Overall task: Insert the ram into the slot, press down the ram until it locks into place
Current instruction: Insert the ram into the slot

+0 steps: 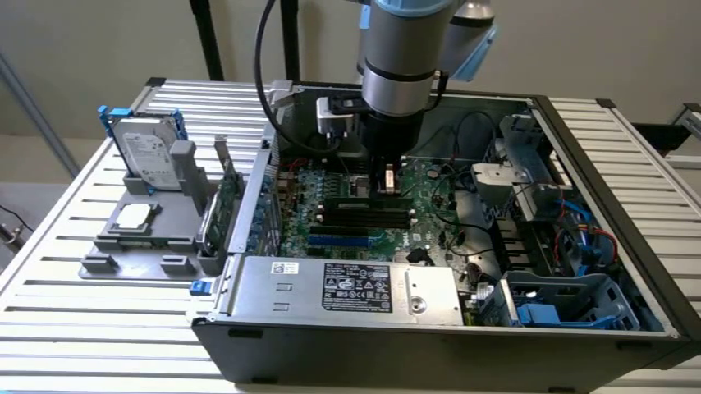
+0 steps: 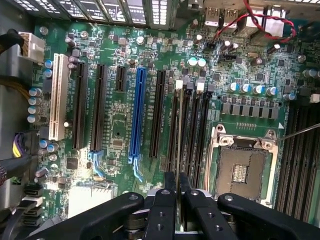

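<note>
My gripper [image 2: 177, 184] is shut on the ram [image 2: 178, 135], which I see edge-on as a thin line running out from between the black fingers [image 2: 162, 210]. The ram hangs over the bank of parallel black slots [image 2: 186, 130] and lies along them, near the slot closest to the blue socket [image 2: 137, 115]. Whether its lower edge touches a slot I cannot tell. In the exterior view the gripper [image 1: 386, 182] stands upright inside the open computer case, just above the slots [image 1: 362, 215] on the green motherboard [image 1: 328, 185].
The square silver processor socket [image 2: 242, 167] lies beside the slots. Red cables [image 2: 260, 22] run near the board's edge. A labelled silver power supply [image 1: 350, 287] and a drive cage [image 1: 570, 300] wall in the case. Outside it stands a grey fixture [image 1: 137, 238] with a hard drive [image 1: 151, 156].
</note>
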### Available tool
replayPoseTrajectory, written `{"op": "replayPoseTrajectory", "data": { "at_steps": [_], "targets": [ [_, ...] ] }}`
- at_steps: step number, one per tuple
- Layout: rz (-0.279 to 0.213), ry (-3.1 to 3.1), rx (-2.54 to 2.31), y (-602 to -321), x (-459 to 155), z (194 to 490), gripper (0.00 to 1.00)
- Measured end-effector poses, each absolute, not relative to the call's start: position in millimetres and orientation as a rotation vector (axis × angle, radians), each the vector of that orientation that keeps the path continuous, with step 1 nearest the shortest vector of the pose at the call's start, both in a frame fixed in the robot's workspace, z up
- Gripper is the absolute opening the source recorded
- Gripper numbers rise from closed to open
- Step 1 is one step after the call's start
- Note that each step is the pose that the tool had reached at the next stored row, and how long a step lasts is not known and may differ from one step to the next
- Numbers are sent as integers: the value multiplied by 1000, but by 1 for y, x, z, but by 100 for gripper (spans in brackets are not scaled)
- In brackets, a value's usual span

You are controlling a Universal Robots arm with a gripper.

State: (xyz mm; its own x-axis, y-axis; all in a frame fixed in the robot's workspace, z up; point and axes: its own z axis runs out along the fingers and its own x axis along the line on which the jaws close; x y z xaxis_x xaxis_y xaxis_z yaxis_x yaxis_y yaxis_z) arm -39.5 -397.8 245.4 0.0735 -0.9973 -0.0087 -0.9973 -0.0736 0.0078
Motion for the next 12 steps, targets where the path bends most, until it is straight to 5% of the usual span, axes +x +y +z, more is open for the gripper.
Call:
{"op": "replayPoseTrajectory", "data": {
  "at_steps": [12],
  "targets": [
    [-9, 2157, -2308, -397, -41, 239, 14]
  ]
}}
